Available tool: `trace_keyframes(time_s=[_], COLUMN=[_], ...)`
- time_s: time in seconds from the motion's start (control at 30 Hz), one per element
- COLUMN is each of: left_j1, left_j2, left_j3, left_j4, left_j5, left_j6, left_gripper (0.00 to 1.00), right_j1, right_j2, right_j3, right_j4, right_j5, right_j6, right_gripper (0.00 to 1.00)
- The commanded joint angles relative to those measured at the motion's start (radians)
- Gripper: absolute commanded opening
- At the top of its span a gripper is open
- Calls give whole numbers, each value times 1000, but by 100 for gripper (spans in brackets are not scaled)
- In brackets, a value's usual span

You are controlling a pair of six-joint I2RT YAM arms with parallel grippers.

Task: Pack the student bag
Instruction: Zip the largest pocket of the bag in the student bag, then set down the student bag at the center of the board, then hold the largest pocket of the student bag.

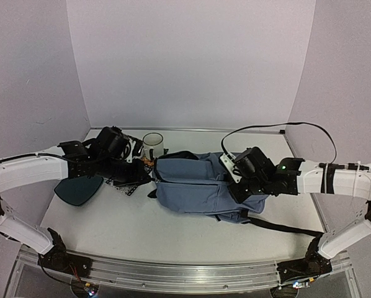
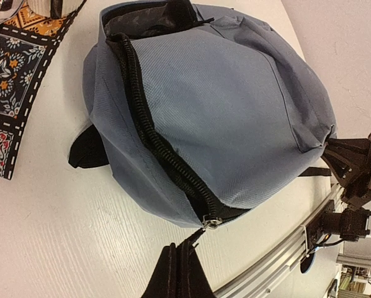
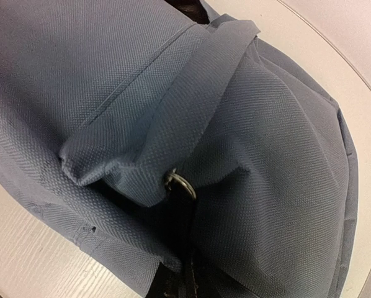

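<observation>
The student bag [image 1: 195, 189] lies flat mid-table [image 1: 142, 233], long axis left to right, open mouth toward the left gripper [image 1: 139, 174]. Its jaws look closed beside the zipper pull [image 2: 211, 221]. The right gripper [image 1: 237, 189] presses the bag's right end; I cannot tell its jaws' state.

A white cup [image 1: 152, 144] stood at the back of the pale surface [image 1: 173, 230]. A dark teal tray [image 1: 78, 189] lay at the left, and a patchwork-patterned cloth [image 2: 12, 81] lay flat near it. A metal rail [image 1: 185, 273] ran along the near edge
</observation>
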Motion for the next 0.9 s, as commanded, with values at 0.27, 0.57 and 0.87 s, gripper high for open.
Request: trace_keyframes(time_s=[0.27, 0.57, 0.87], left_j1=[5, -106, -120], left_j2=[70, 152, 127], left_j3=[147, 294, 290], left_j4=[76, 128, 143], left_j5=[137, 206, 235], left_j6=[62, 77, 67], left_gripper=[0, 0, 0], right_j1=[-35, 174, 210], right_j2=[-67, 62, 217], right_j3=[143, 256, 305], right_j4=[-157, -29, 107], right_j5=[-187, -178, -177], right_j6=[1, 12, -19], right_gripper=[42, 70, 62])
